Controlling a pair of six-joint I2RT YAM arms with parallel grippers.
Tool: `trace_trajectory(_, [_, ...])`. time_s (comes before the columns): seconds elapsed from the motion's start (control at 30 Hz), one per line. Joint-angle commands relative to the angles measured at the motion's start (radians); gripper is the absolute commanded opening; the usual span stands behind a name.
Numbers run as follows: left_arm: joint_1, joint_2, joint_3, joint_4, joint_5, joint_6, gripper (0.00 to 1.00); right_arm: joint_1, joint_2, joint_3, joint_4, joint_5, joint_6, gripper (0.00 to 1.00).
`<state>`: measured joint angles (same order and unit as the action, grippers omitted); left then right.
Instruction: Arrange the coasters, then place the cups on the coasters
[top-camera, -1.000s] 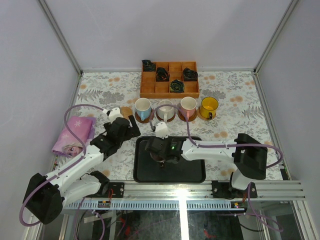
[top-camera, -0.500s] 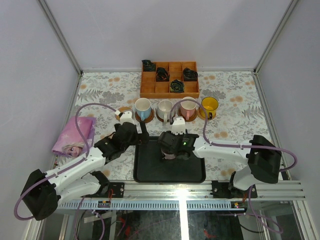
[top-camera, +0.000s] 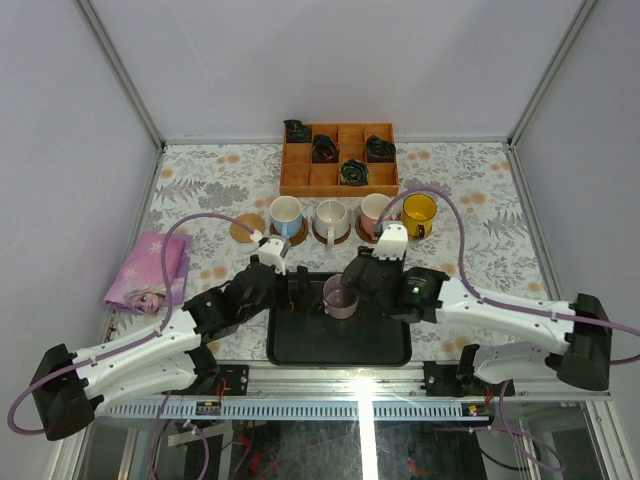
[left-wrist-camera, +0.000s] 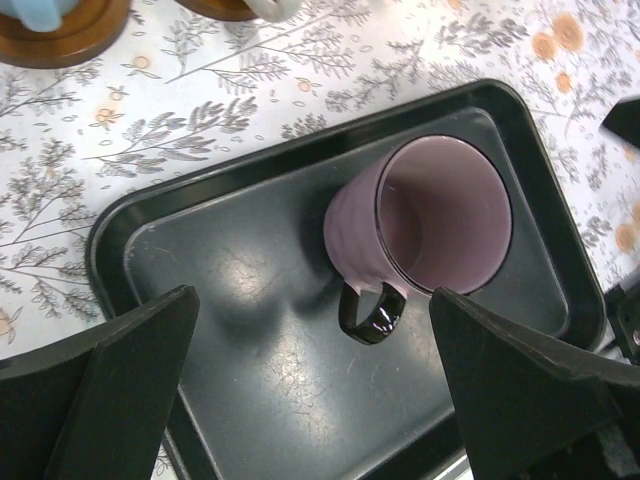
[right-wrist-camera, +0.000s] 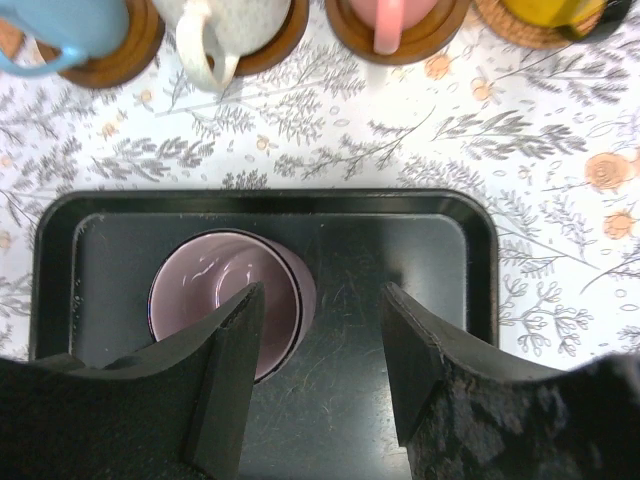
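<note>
Standing upright in the black tray (top-camera: 385, 350), mouth up, the mauve mug (top-camera: 340, 297) lay between the two grippers. Its handle (left-wrist-camera: 370, 312) pointed toward the left gripper (left-wrist-camera: 312, 298), which hung beside it fully spread and empty, fingers higher than the mug. The right gripper (right-wrist-camera: 322, 290) pointed down over the mug's right wall, part open, one finger above the mouth and one outside; it appeared to grip nothing. The bare tan coaster (top-camera: 243, 229) lay beyond the tray's far-left corner, nearer the left arm.
</note>
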<state>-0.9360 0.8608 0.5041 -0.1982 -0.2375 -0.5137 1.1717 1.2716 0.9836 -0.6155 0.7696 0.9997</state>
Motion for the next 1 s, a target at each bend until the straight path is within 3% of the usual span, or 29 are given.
trace_trajectory(0.0, [-0.015, 0.005, -0.005, 0.057, 0.100, 0.056, 1.00, 0.005, -0.120, -0.019, -0.055, 0.142, 0.040, 0.57])
trace_trajectory(0.27, [-0.071, 0.104, 0.014, 0.054, 0.106, 0.122, 0.94, 0.004, -0.280, -0.070, -0.058, 0.204, 0.039, 0.57])
trace_trajectory(0.6, [-0.145, 0.263, 0.039, 0.126, 0.020, 0.202, 0.89, 0.003, -0.306, -0.099, -0.036, 0.202, 0.040, 0.58])
trace_trajectory(0.97, [-0.166, 0.339, 0.046, 0.195, 0.000, 0.301, 0.71, 0.005, -0.292, -0.114, -0.014, 0.195, 0.039, 0.57])
